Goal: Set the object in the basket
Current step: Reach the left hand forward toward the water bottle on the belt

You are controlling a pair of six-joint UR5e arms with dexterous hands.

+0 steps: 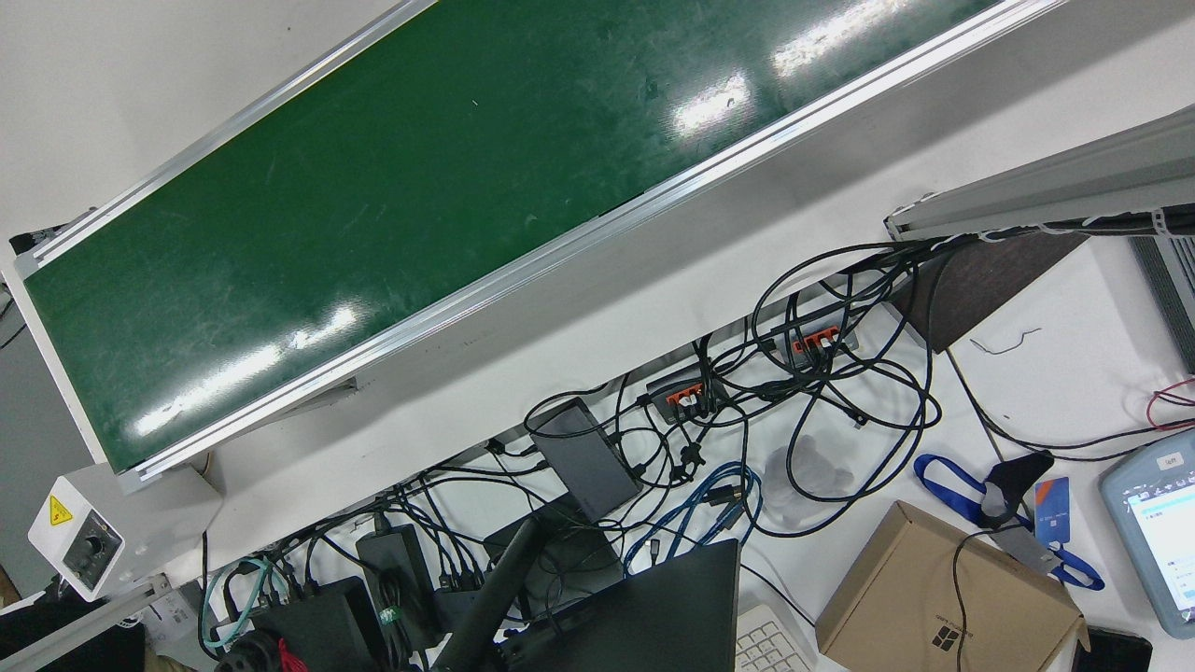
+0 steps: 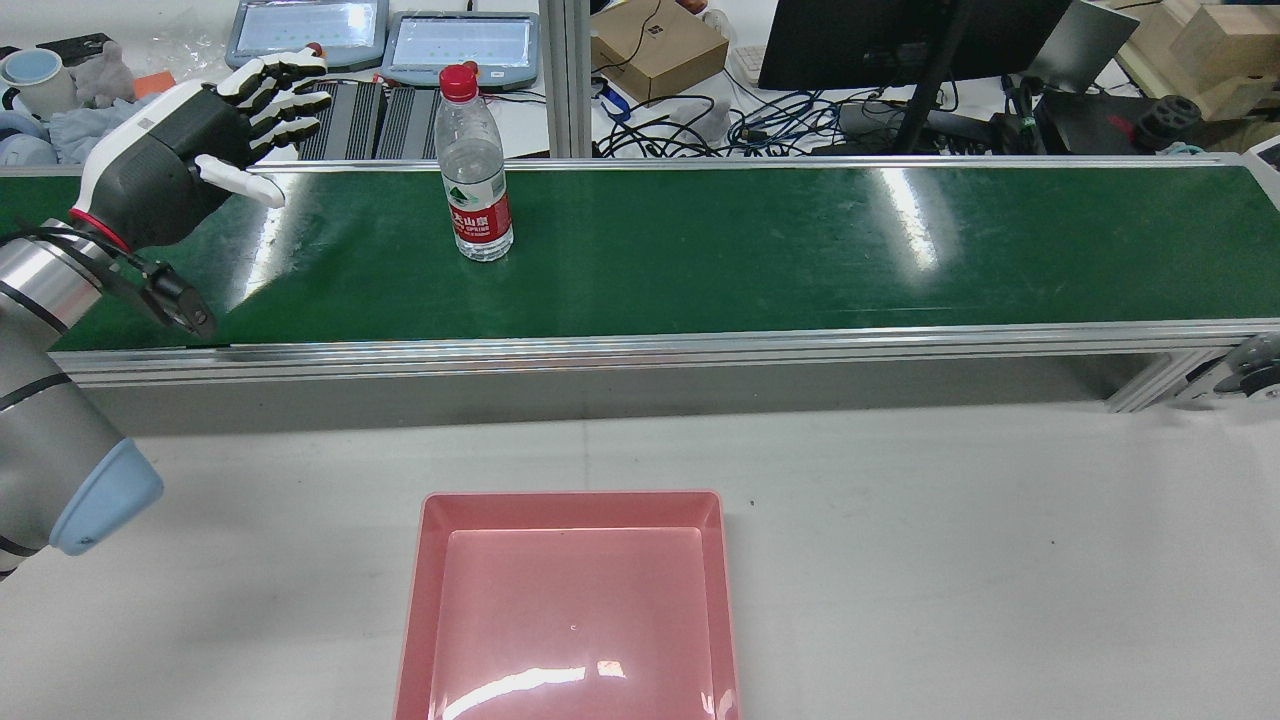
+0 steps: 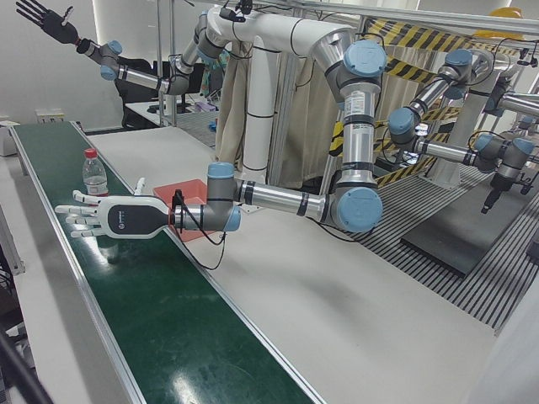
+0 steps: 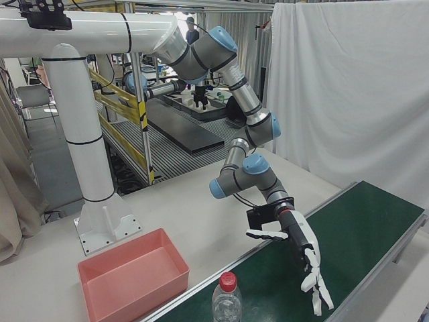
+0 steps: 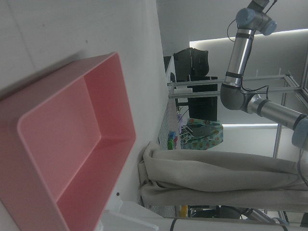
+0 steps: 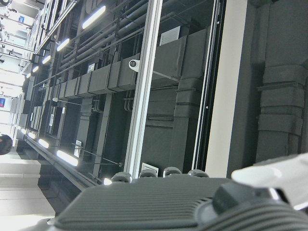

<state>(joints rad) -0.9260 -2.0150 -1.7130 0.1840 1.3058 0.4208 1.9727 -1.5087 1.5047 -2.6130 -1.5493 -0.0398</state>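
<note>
A clear water bottle (image 2: 477, 170) with a red cap and red label stands upright on the green conveyor belt (image 2: 760, 250); it also shows as the bottle (image 3: 94, 172) and the bottle (image 4: 226, 300). My left hand (image 2: 200, 130) hovers over the belt to the bottle's left, open, fingers spread toward it and apart from it. It is the same left hand (image 3: 109, 217) and left hand (image 4: 300, 258). The pink basket (image 2: 570, 510) sits empty on the white table in front of the belt, also the basket (image 5: 29, 125). My right hand (image 3: 40, 17) is raised high and far off, fingers spread.
Aluminium rails edge the belt (image 1: 308, 233). Behind it lie monitors, tablets, cables (image 1: 822, 401) and a cardboard box (image 1: 943, 597). A white gantry post (image 4: 87, 161) stands behind the basket. The right hand view shows ceiling ducts.
</note>
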